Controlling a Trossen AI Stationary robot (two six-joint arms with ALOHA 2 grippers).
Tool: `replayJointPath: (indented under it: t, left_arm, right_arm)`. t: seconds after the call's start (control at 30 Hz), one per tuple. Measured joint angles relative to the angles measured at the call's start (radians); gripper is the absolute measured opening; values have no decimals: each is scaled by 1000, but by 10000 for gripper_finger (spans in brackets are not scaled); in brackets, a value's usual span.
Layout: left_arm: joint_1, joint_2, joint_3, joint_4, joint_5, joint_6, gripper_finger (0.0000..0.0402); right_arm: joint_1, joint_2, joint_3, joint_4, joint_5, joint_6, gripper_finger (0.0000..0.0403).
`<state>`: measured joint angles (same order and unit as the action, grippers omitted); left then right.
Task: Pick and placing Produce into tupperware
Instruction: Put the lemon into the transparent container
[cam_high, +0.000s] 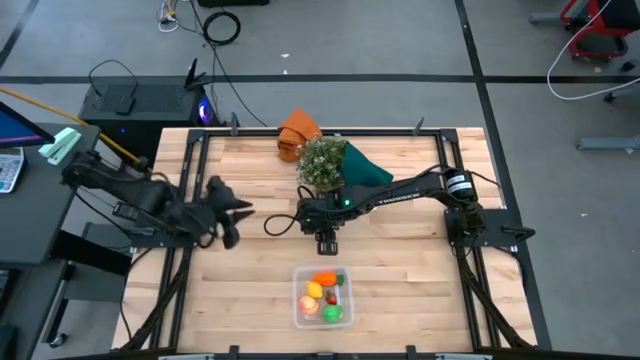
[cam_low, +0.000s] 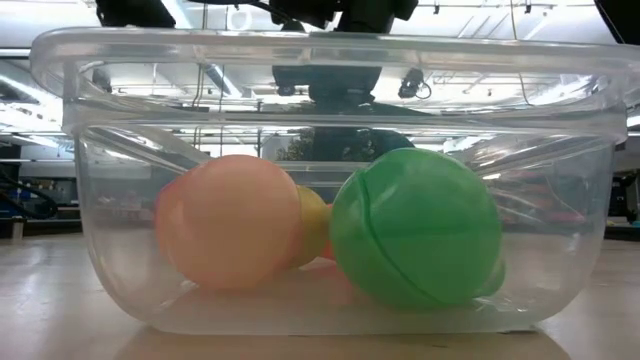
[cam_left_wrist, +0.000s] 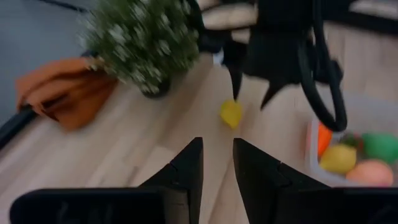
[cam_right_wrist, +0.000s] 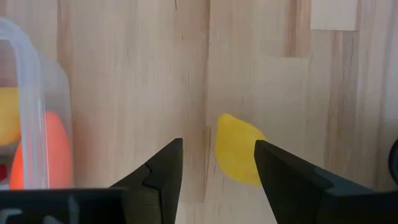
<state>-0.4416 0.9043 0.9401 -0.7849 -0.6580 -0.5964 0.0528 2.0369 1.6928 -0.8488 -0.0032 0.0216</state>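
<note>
The clear tupperware (cam_high: 322, 296) stands near the table's near edge and holds a carrot (cam_high: 325, 278), a lemon (cam_high: 314, 291), a peach (cam_low: 235, 220), a red berry (cam_high: 331, 298) and a green ball (cam_low: 415, 225). A second yellow lemon (cam_right_wrist: 239, 155) lies on the bare wood just beyond the tupperware. My right gripper (cam_right_wrist: 217, 163) hangs open above this lemon, pointing down, a finger on either side and not touching it. In the high view the gripper (cam_high: 326, 240) hides the lemon. My left gripper (cam_high: 230, 222) moves, partly open, over the table's left part.
A bushy plant (cam_high: 322, 160), a teal cloth and an orange cloth (cam_high: 297, 132) sit at the far middle of the table, just behind my right arm. Bare wood lies to the left and right of the tupperware.
</note>
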Motion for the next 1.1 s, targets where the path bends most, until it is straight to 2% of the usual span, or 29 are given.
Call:
replayJointPath:
  t: [0.27, 0.5, 0.6, 0.87, 1.1]
  left_arm:
    - [-1, -171, -15, 29, -79, 6, 85]
    - [-1, -319, -231, 291, -31, 15, 83]
    - [-1, -342, -292, 369, -2, 39, 84]
    - [-1, -343, -311, 378, 1, 66, 78]
    - [-1, -342, -311, 364, 1, 70, 76]
  right_arm:
    - [0, 0, 0, 2, 0, 1, 166]
    - [0, 0, 0, 3, 0, 4, 166]
    - [0, 0, 0, 3, 0, 13, 166]
    - [-2, 0, 0, -7, -28, -56, 169]
    - [-23, 36, -1, -33, -56, -95, 206]
